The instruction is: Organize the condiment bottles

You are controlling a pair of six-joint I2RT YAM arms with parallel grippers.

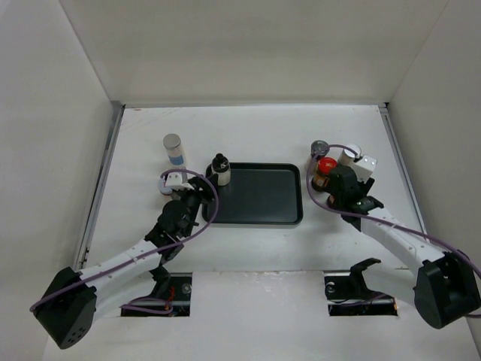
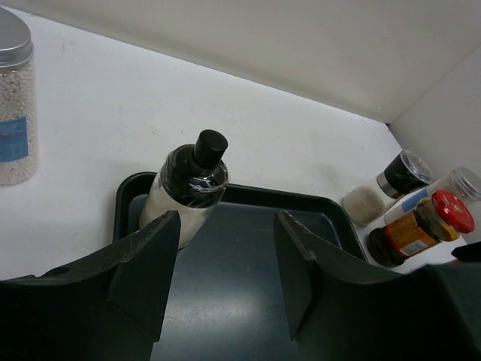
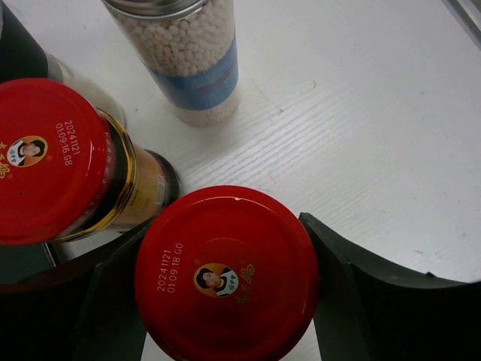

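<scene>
Right hand (image 3: 225, 308) is set close around red-lidded jar (image 3: 225, 271), one finger at each side. Whether it is clamped cannot be told, as the lid hides the contact. This jar stands on the counter (image 1: 248, 128) in the right-side cluster, just beside second red-lidded jar (image 3: 52, 158) and near silver-capped jar (image 3: 192, 68).

Step is judged as the pick of this jar for the tray (image 1: 263, 214). The grip should be taken on the body under the lid. A straight vertical lift is advised so the neighbour jar is not knocked. The jar should be set down upright on bare tray floor, away from the white bottle (image 2: 188, 188).

Left hand (image 2: 225, 248) is part open and empty, aimed over the tray.

Only the white bottle, black-capped and pale inside, is held in the tray, at its far left corner. White pellets are seen in the silver-capped jar, and amber-brown fill in the second red-lidded jar.
</scene>
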